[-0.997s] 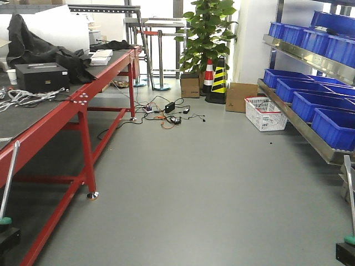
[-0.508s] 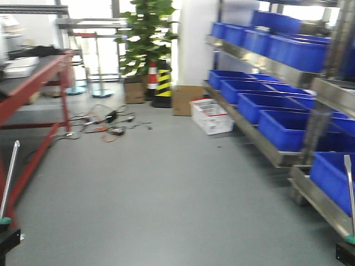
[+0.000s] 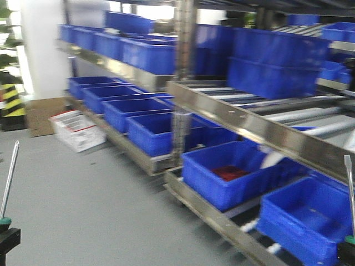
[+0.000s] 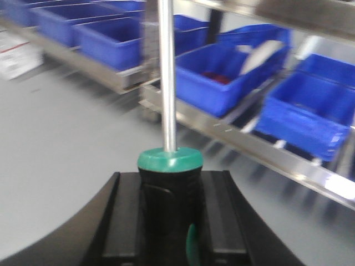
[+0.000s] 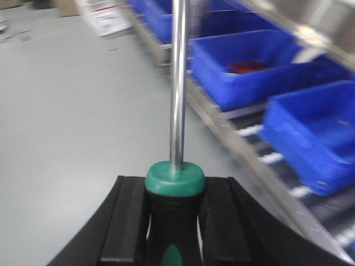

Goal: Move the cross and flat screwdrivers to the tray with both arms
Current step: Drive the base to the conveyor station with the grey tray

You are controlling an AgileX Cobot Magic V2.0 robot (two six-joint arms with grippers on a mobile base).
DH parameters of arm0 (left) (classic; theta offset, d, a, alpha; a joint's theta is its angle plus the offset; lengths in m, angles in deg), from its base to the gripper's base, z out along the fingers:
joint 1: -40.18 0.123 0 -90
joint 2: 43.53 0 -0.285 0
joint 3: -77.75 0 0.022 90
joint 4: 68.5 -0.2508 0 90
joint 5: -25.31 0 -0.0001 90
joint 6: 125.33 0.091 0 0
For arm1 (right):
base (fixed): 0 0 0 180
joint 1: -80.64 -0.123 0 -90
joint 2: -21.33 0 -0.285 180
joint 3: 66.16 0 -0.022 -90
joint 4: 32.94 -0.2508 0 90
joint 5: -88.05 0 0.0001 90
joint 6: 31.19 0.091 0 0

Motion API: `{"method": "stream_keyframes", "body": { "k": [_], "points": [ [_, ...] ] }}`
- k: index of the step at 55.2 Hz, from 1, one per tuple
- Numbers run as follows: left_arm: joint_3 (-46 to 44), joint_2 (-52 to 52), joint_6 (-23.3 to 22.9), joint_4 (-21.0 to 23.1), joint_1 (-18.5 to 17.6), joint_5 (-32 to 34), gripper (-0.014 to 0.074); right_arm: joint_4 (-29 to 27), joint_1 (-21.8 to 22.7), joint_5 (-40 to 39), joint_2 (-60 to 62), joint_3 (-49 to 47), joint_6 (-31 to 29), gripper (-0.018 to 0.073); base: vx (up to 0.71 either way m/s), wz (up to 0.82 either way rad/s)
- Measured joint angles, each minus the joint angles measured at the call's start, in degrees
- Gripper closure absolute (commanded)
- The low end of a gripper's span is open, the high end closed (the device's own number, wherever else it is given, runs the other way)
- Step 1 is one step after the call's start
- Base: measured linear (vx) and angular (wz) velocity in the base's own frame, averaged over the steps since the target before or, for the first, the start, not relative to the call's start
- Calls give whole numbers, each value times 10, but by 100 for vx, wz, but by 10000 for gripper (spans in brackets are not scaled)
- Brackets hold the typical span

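Currently left gripper [image 4: 169, 221] clamped on handle of first screwdriver [image 4: 167, 83], right gripper [image 5: 175, 227] clamped on handle of second screwdriver [image 5: 177, 83]; both shafts held upright, blue crates [image 3: 227, 172] on metal rack [image 3: 222, 111] behind

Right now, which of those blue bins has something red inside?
The bottom-shelf bin just right of the steel post; the next bin rightward shows only blue inside.
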Motion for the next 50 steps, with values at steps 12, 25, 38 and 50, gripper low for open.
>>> {"method": "stream_keyframes", "body": {
  "k": [12, 25, 38, 50],
  "points": [
    [0, 0, 0, 0, 0, 0, 599, 0, 0, 0, 0, 0, 0, 567, 35, -85],
    [0, 0, 0, 0, 0, 0, 599, 0, 0, 0, 0, 0, 0, 567, 30, -81],
    [0, 0, 0, 0, 0, 0, 599, 0, 0, 0, 0, 0, 0, 567, 27, -72],
    [0, 0, 0, 0, 0, 0, 599, 0, 0, 0, 0, 0, 0, 567, 25, -57]
  ]
}}
